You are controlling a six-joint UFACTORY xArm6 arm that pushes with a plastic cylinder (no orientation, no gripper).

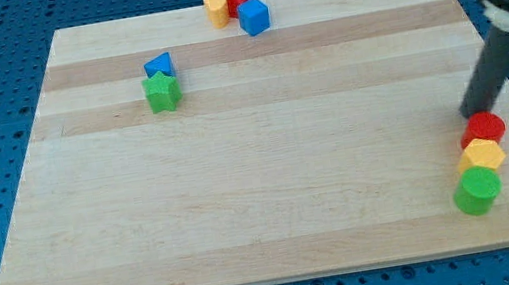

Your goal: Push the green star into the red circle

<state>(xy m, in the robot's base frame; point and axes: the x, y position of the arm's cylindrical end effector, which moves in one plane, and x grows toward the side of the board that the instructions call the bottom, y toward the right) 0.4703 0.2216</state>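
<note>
Green star [162, 93] sits upper left on the counter [265, 212], touching a blue triangle [159, 66]. No gripper here: my tip [469, 113] rests just above the red circle [484, 128], lower right, well apart from the star.

views: one camera only, nothing shared | position: raised, beyond the surface's [272, 190] bottom edge | facing: obliquely down toward the view's top | range: moderate, whole surface framed, far edge narrower | cropped: arm cut by the view's top-right corner
</note>
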